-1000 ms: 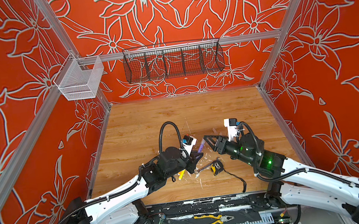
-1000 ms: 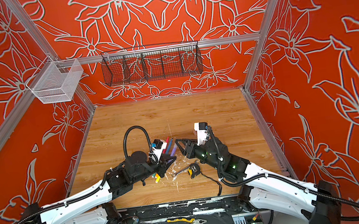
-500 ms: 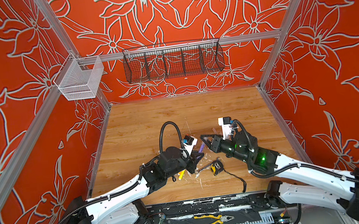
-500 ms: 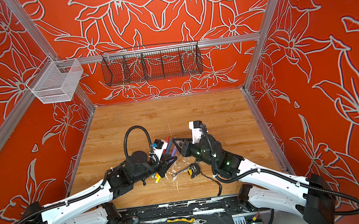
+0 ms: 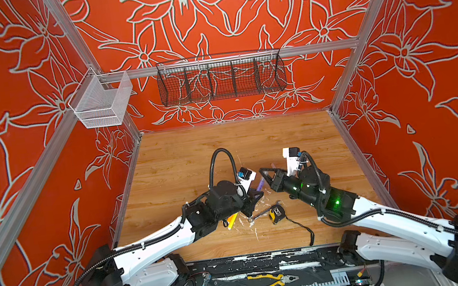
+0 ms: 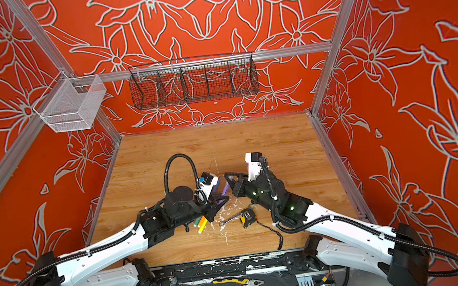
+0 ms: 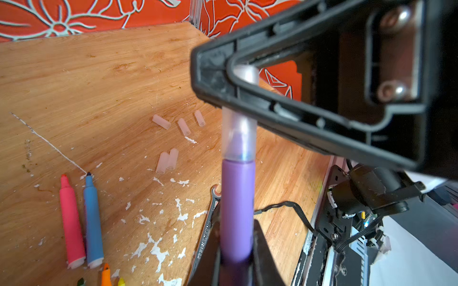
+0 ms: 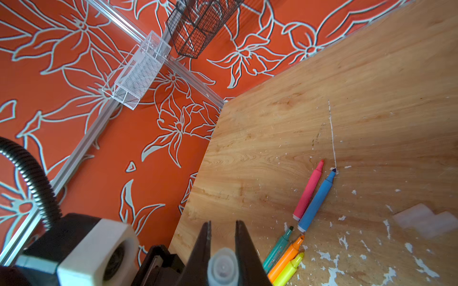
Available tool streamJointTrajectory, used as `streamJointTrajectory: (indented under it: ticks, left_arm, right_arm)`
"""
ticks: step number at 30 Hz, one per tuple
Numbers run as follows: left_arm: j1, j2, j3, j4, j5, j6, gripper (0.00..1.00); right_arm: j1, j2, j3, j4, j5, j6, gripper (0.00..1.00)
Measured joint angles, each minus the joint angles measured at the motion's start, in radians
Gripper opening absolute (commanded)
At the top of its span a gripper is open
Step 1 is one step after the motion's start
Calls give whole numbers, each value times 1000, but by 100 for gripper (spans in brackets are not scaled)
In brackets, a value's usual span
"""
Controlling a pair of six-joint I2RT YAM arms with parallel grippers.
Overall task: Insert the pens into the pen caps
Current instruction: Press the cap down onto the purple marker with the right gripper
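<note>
My left gripper (image 7: 236,222) is shut on the purple pen (image 7: 236,210), held off the table. A clear pen cap (image 7: 239,138) sits over that pen's tip. My right gripper (image 8: 223,224) is shut on this cap (image 8: 223,267), end-on between its fingers. Both top views show the two grippers meeting at mid-table, the left gripper (image 5: 258,195) and right gripper (image 5: 263,172) with the purple pen (image 6: 224,187) between them. Pink (image 8: 308,190), blue (image 8: 317,200), green (image 8: 278,247), orange (image 8: 286,257) and yellow (image 8: 290,270) pens lie uncapped on the wood. Several loose caps (image 7: 162,162) lie nearby.
A silver wrench (image 5: 261,213) and a yellow tape measure (image 5: 276,213) with its cord lie just in front of the grippers. Pliers (image 5: 272,279) rest on the front rail. A black wire basket (image 5: 221,78) and a white mesh basket (image 5: 102,101) hang on the walls.
The right gripper's jaws have closed onto the cap on the purple pen's tip. The left arm has moved the pen a little.
</note>
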Motion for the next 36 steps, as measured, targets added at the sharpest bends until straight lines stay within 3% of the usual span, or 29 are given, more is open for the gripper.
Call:
streamJointTrajectory:
  ticks: [22,36]
  left_arm:
    - [29,40,158,-151,-6,50,0]
    - [115,85,253,-229,105,91,0]
  right_arm:
    - [23,-2,-30,147,108,8,0]
    - [35,56,-20,248,189,13,0]
